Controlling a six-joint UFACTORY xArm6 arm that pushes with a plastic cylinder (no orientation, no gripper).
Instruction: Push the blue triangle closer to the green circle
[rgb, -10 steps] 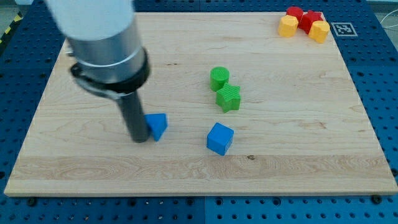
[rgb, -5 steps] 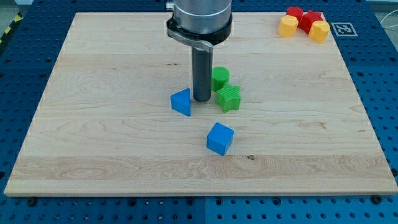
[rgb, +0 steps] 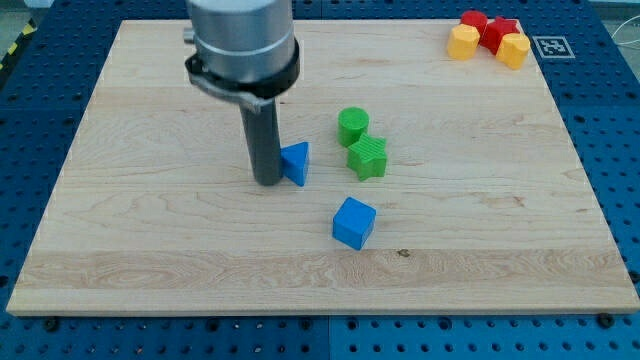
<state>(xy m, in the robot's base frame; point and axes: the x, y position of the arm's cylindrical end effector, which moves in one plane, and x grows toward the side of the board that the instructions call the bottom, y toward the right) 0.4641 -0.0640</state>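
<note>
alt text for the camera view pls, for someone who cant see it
My tip touches the blue triangle from the view's left on a wooden board; the green circle sits apart to its right.

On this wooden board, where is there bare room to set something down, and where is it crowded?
Free: the whole strip along the wooden board's bottom edge below the blue cube, the left side beyond my tip, and the right side under the red and yellow blocks. Crowded: the centre, where my tip meets the blue triangle beside the green circle and green star.
</note>
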